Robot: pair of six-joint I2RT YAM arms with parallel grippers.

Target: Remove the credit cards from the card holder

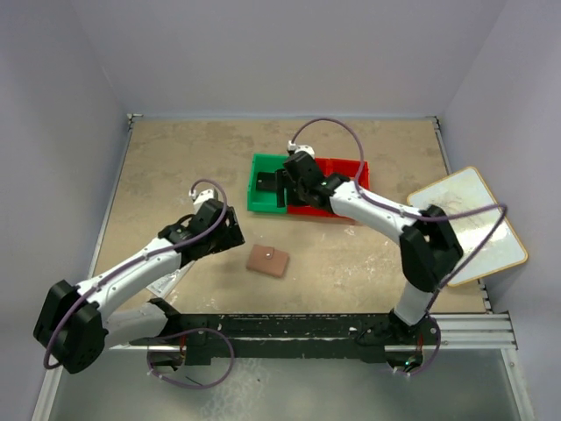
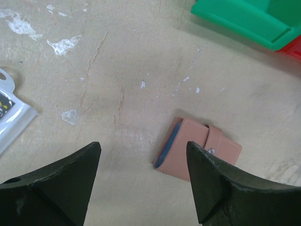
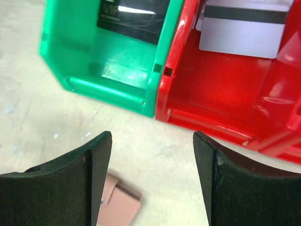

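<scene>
- presently, left gripper point(image 2: 142, 157): jaws spread wide, nothing between them, held above the table point(image 2: 141, 56) and touching nothing.
- left fingers point(image 2: 70, 188): dark and wedge-shaped, at the bottom of the left wrist view.
- card holder point(image 2: 197, 148): lies flat on the table just beyond the left gripper's right-hand finger, apart from it; folded shut, strap across it, a blue-grey edge showing along one side.
- top view: card holder point(image 1: 268, 260) sits mid-table, just beside the left gripper point(image 1: 230, 235) and on the near side of the bins.
- right gripper point(image 3: 151, 141): jaws apart, empty, raised over the table by the near walls of the two bins.
- card holder point(image 3: 117, 202) shows blurred, low between the right fingers point(image 3: 66, 188); no contact seen.
- green bin point(image 3: 108, 80): holds a dark card point(image 3: 134, 19).
- red bin point(image 3: 221, 94): touches the green bin's side; holds a pale card with a black stripe point(image 3: 242, 35).
- white packet point(image 2: 11, 117): on the table at the left edge of the left wrist view, well apart from the card holder.
- light board point(image 1: 465, 224): at the table's right edge.
</scene>
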